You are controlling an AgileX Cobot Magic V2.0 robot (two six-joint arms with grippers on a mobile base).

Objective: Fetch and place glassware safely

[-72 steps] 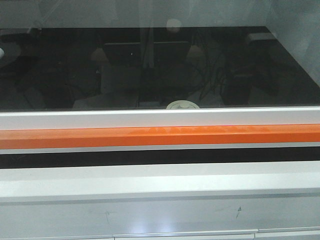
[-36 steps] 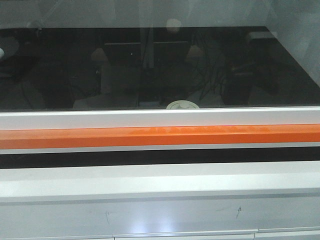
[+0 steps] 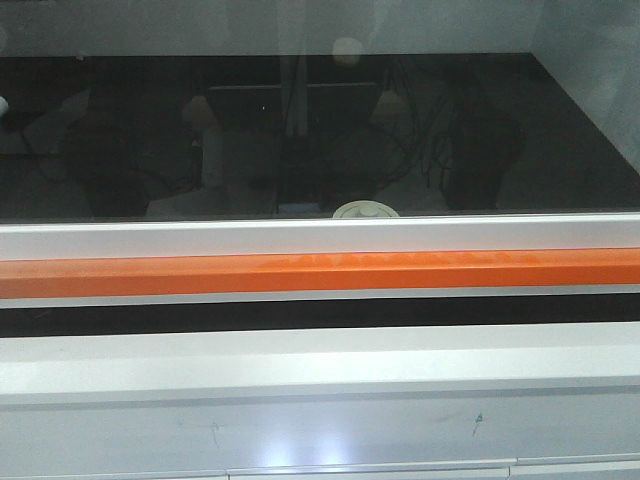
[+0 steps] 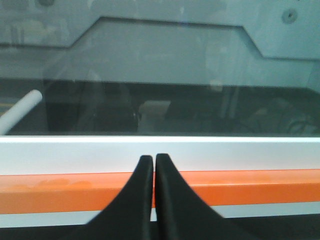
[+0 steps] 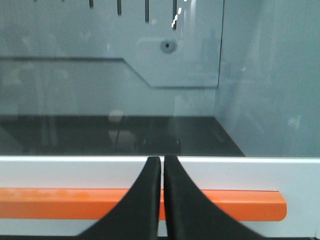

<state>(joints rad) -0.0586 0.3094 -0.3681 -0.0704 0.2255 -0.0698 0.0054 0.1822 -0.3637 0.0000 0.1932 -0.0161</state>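
Glassware (image 3: 365, 210), only its lid showing behind white ledge (image 3: 500, 236), left claw (image 4: 153, 160) pinched closed, right claw (image 5: 163, 161) closed too

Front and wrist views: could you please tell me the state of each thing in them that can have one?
jar: lidded, not held, body hidden behind the ledge.
left gripper: jaws shut, empty.
right gripper: jaws shut, empty.
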